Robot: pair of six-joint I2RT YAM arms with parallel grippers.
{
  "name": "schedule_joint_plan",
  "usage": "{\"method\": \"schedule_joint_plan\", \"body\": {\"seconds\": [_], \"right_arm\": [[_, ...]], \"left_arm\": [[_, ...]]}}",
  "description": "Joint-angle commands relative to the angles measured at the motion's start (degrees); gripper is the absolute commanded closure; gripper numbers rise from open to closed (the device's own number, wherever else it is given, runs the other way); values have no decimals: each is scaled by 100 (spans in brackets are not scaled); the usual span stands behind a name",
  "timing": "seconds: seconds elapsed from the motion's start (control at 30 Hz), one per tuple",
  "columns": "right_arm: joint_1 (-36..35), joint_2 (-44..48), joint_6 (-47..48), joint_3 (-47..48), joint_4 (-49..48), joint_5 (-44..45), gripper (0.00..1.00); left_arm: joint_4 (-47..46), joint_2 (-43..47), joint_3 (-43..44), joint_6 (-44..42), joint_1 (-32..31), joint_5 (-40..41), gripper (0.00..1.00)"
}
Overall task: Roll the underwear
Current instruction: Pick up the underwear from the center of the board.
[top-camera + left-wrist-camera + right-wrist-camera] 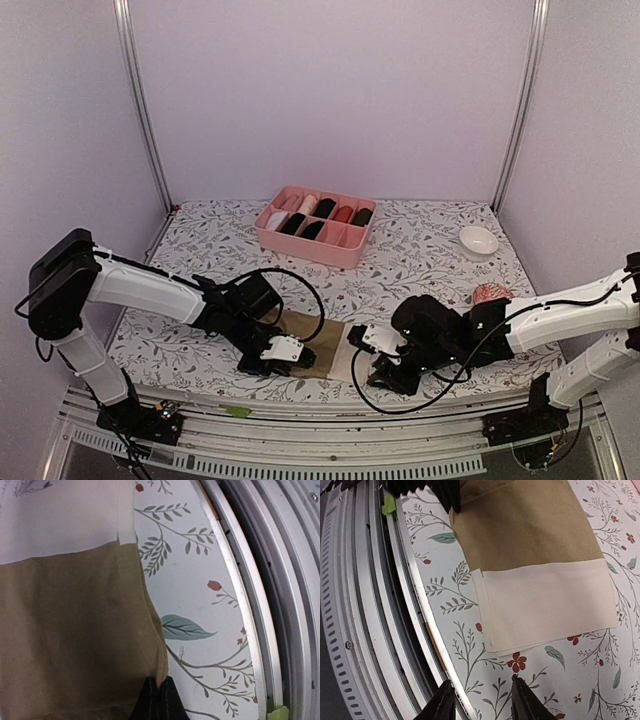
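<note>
The left gripper (159, 700) is pinching its jaws shut on the olive underwear (520, 525), which is lying flat on the worktop (430, 250) in front of the pink box (310, 250). That box is holding rolled garments (322, 208). The right gripper (482, 702) is hanging with its jaws slightly parted, empty.

In the left wrist view the olive-brown fabric underwear (75, 640) runs off the frame from 6 to 9 o'clock. Only the dark tips of the left gripper (159, 702) show, at 6 o'clock. Overhead, the rolled items in the pink divided plastic box (345, 250) are too small to identify. At 3 o'clock the small red-and-white patterned ball (492, 293) sits half hidden behind the white right arm (560, 315).
</note>
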State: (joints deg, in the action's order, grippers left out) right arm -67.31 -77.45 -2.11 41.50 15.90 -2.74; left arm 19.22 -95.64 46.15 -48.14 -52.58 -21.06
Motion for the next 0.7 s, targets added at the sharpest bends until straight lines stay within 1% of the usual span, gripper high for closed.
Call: {"method": "schedule_joint_plan", "body": {"seconds": [0.0,0.07,0.17,0.43,0.67], "right_arm": [[-458,-455,466,-44,-292,599,59],[-546,-677,575,-71,-486,628,58],[-568,-1013,698,101,-528,916,59],[-582,-1419,668,319,-439,886,60],[-578,-1690,821,519,-640,802,60]], "left_arm": [[924,-278,35,44,89,-364,100],[982,-309,51,-10,118,-454,100],[1003,-333,75,-75,161,-444,100],[1031,-426,110,-205,331,-438,100],[1048,-413,69,-271,370,-382,100]]}}
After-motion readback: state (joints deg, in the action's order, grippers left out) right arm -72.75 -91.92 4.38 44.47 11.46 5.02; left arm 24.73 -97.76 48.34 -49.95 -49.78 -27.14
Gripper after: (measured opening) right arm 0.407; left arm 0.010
